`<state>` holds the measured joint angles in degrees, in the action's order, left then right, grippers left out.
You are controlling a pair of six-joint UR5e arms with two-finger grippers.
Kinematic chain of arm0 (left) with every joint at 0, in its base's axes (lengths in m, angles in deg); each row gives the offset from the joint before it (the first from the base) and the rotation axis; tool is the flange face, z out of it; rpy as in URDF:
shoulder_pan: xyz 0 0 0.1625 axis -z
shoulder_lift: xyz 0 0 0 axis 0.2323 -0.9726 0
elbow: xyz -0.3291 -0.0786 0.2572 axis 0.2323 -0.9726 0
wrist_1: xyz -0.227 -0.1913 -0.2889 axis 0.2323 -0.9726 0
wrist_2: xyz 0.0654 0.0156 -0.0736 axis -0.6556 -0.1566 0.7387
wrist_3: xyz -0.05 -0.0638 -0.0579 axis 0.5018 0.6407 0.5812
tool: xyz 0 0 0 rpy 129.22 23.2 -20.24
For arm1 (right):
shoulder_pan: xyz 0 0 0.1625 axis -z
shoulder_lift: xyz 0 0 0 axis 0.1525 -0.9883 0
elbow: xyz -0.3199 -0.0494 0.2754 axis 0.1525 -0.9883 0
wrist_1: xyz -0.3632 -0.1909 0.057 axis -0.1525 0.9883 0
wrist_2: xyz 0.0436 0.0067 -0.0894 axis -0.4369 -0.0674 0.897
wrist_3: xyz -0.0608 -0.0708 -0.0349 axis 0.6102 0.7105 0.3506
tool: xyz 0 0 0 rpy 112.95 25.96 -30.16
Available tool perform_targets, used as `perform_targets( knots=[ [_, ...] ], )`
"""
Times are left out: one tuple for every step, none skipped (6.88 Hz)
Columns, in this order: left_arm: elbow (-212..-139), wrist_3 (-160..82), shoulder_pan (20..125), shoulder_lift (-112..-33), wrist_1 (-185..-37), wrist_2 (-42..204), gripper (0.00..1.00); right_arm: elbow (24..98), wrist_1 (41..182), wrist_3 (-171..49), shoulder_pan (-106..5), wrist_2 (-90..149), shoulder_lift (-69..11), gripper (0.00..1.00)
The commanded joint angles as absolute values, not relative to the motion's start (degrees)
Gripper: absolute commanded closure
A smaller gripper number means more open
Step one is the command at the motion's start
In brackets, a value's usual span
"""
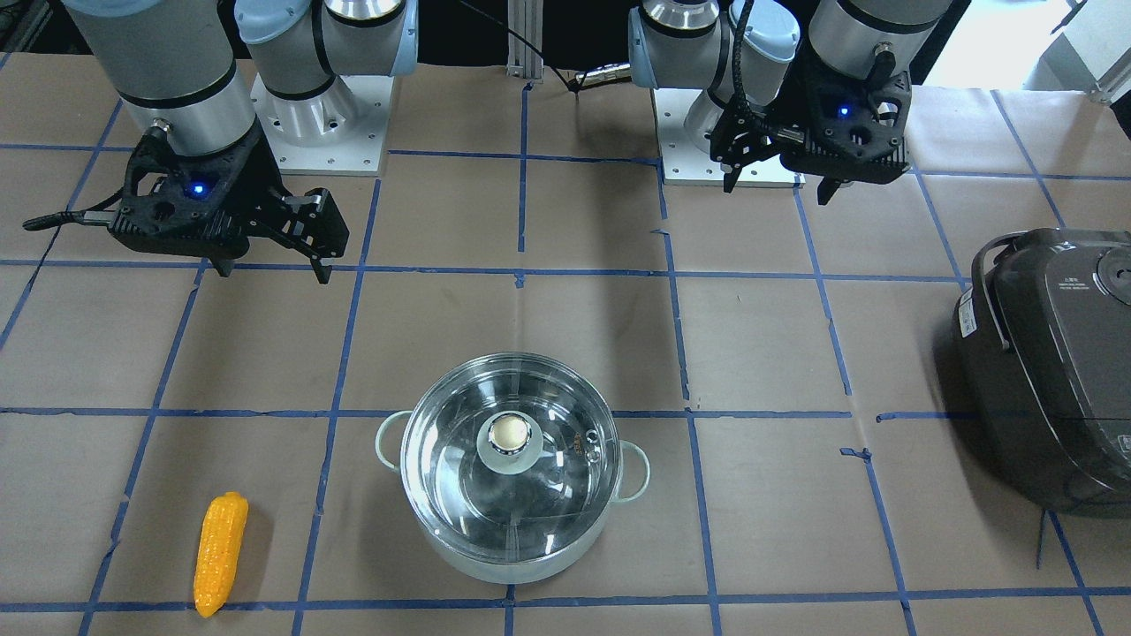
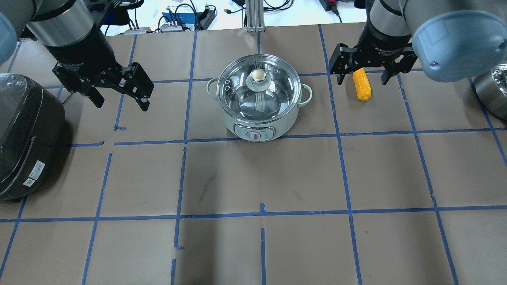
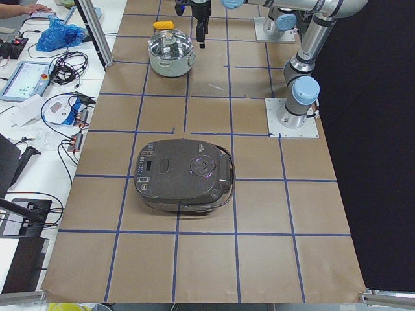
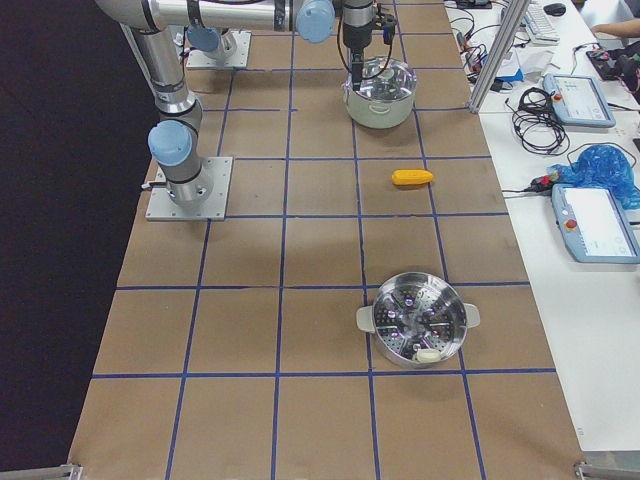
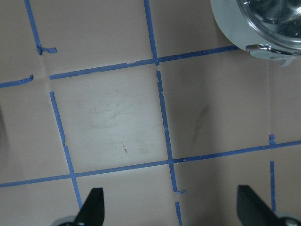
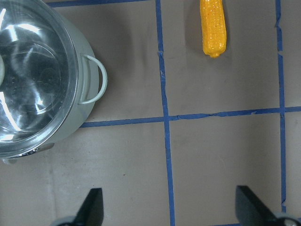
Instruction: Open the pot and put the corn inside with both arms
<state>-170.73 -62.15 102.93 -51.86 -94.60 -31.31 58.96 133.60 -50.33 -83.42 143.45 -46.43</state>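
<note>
The left pincer (image 1: 777, 192) and right pincer (image 1: 275, 271) are hanging wide open on opposite sides of the lidded pot (image 2: 259, 99), with the corn (image 2: 362, 84) lying apart on its right-pincer side.

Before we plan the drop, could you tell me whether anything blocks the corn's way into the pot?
Yes. The lid sits closed on the pot, covering its opening, so it must come off first. Nothing else visible lies between the corn and the pot.

Pot (image 2: 242, 120) sits between corn (image 2: 362, 84) and rice cooker (image 2: 23, 134)
</note>
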Motion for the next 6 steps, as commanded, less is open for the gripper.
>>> perform_targets(
  knots=[
    [-170.7,-62.3,102.9,-51.9,-94.6,-31.3,0.0,59.0,133.5,-50.3,-83.4,143.4,-46.4,0.0],
    [-170.1,-61.7,103.0,-52.6,-94.5,-31.2,0.0,59.1,133.6,-50.4,-83.4,143.4,-46.4,0.0],
    [-168.9,-60.1,103.2,-53.9,-93.2,-29.7,0.0,58.8,133.7,-50.4,-83.4,143.4,-46.4,0.0],
    [-168.5,-57.9,103.9,-54.9,-92.1,-28.9,0.0,58.9,133.8,-50.3,-83.4,143.4,-46.3,0.0],
    [-168.4,-54.2,105.9,-56.0,-88.8,-24.6,0.0,58.8,133.8,-49.5,-83.1,143.4,-46.2,0.0],
    [-167.1,-50.1,109.0,-58.6,-85.1,-22.8,0.0,58.0,134.2,-46.7,-81.9,143.6,-44.7,0.01]
  ],
)
